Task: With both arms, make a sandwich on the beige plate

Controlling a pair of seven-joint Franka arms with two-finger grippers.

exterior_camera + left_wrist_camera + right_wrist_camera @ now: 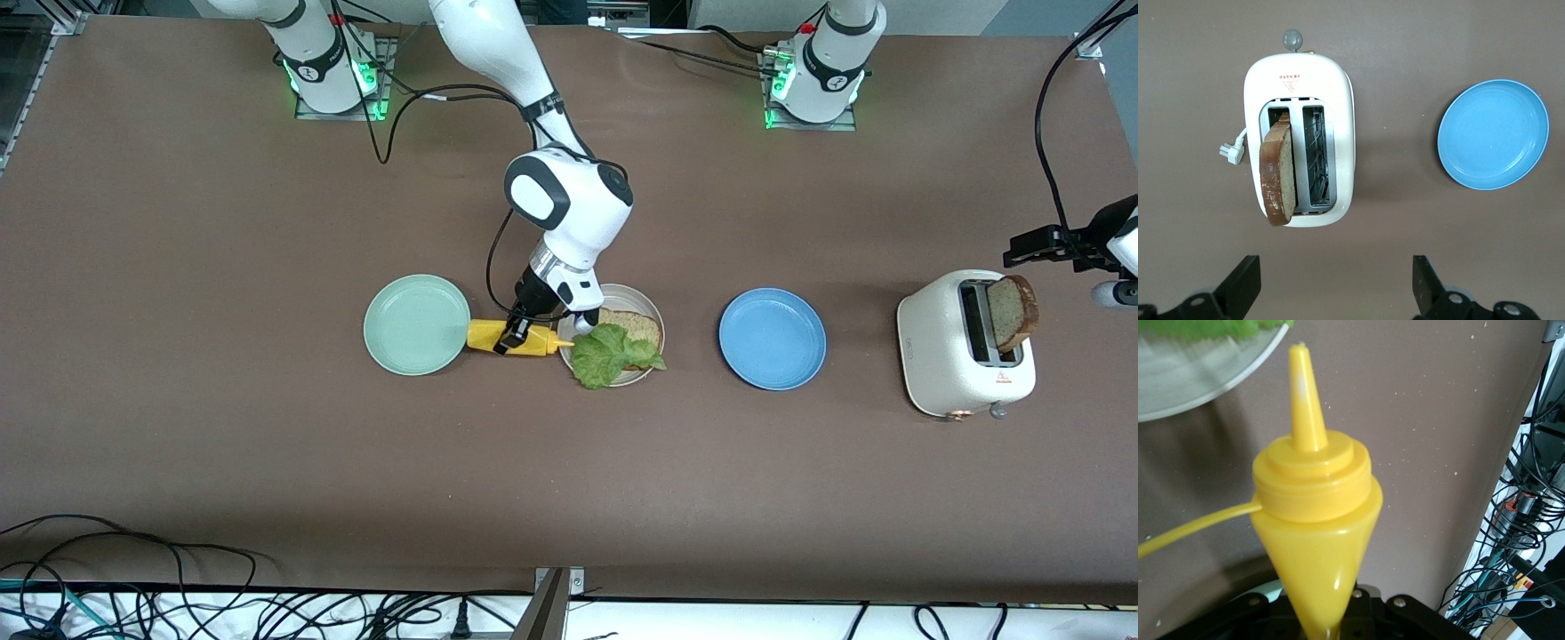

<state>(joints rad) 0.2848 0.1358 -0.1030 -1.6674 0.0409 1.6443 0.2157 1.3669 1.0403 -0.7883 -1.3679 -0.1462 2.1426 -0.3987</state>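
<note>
While the brown table (178, 427) filled the front view, the toaster (965, 347) sat at its right with a second bread slice (1013, 311) standing in one slot, long axis upright; the left gripper (1335, 290) hovered over the table just beside the toaster, fingers spread wide and empty, the nearer arm for that slice; at centre frame the beige plate (653, 316) carried a bread slice (633, 327) with a lettuce leaf (609, 354) on top, between the mint-green plate (416, 324) and the blue plate (772, 338); the right gripper (516, 336) pinched a yellow squeeze bottle (520, 338), nozzle aimed at the beige plate; the toaster bore small red printing, unreadable.
</note>
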